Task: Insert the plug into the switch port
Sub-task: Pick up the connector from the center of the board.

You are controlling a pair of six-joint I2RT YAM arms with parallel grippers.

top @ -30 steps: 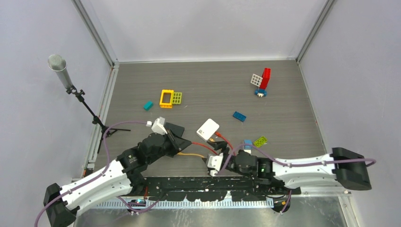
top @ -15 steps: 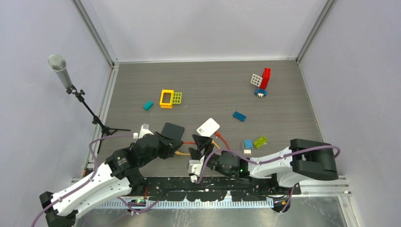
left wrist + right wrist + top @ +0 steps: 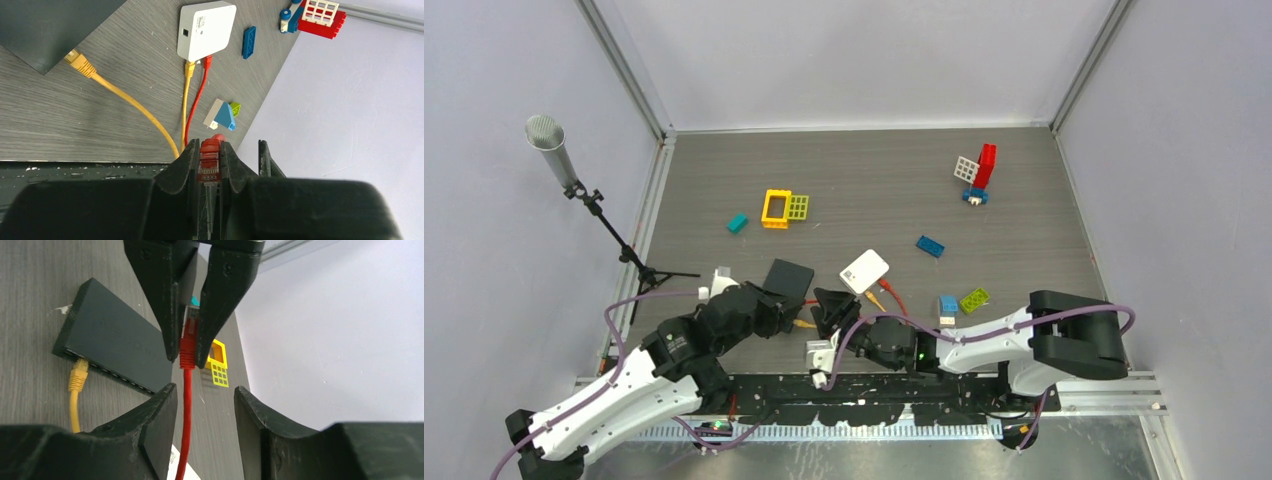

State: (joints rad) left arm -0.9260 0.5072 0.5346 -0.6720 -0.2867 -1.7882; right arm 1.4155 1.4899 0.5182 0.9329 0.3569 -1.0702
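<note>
Since a second ago the right arm has swung leftward along the near edge of the desk (image 3: 874, 170), and the right pincer (image 3: 205, 395) has narrowed from its widest. It now faces the left pincer (image 3: 210, 150), which has drawn back a little toward the near left.

The left pincer is pressed together on the red plug (image 3: 209, 162), held off the desk with its nose pointing back into the pincer. Its red cable (image 3: 186, 420) runs out and down between the right pincer's fingers, which stand spread on either side without touching it.

The black switch (image 3: 115, 352) lies just beyond, flat on the desk, with a yellow plug (image 3: 77, 375) already seated in its front row of ports. The white box (image 3: 206, 30) further off carries the other ends of both cables.

The step in hand looks like a handover — the plug cannot go in nose-first from the left pincer's grip. The next move likely calls for the right pincer to shut on the boot just behind the plug, then for the left to let go. After that the nose must be lined up square with a free port beside the yellow plug. Which way the latch faces is hard to tell from these views.
</note>
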